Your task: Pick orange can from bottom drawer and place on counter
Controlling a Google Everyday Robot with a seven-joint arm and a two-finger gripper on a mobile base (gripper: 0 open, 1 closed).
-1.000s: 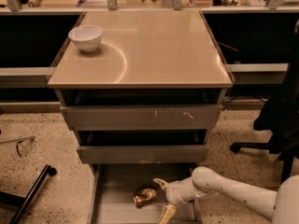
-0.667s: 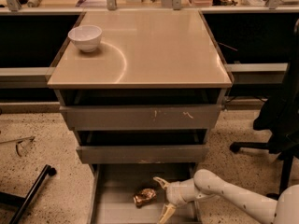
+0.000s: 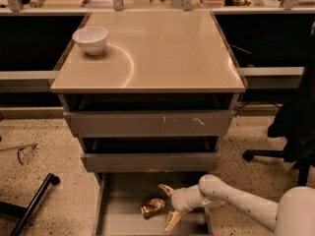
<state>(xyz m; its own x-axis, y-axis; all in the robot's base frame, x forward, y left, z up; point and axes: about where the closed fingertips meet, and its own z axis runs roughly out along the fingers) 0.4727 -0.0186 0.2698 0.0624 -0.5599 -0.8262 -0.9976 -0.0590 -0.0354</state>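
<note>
The orange can (image 3: 152,207) lies on the floor of the open bottom drawer (image 3: 123,220), near its middle. It is shiny golden with brown patches. My gripper (image 3: 168,205) reaches into the drawer from the right on a white arm. It is open, with one fingertip (image 3: 164,189) above and one (image 3: 171,222) below, just right of the can and not closed on it. The beige counter (image 3: 162,48) tops the cabinet above.
A white bowl (image 3: 90,39) stands at the counter's back left. Two grey drawers (image 3: 147,124) above the open one are slightly ajar. A black chair (image 3: 295,127) stands to the right. A black bar (image 3: 29,205) lies on the speckled floor at the left.
The gripper has edged a little left toward the can, staying open. The can has not moved.
</note>
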